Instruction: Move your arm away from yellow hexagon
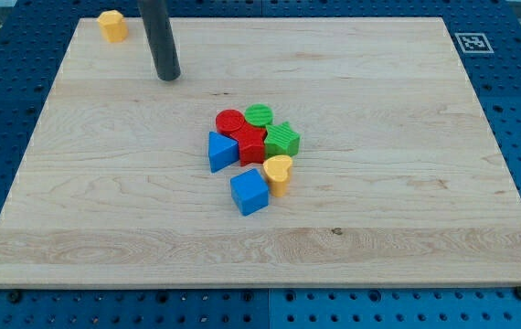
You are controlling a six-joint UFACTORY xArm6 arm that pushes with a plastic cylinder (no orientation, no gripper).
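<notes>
The yellow hexagon (111, 25) sits near the board's top left corner. My tip (167, 77) rests on the board a short way to the right of and below the hexagon, apart from it. The dark rod rises from the tip out of the view's top. The other blocks lie well below and to the right of the tip.
A cluster sits mid-board: red cylinder (230, 122), green cylinder (259, 115), red star-like block (250, 143), green block (282, 139), blue triangle (221, 151), yellow heart (278, 173), blue cube (249, 191). The wooden board (407, 210) lies on a blue perforated table, with a marker tag (472, 41) at top right.
</notes>
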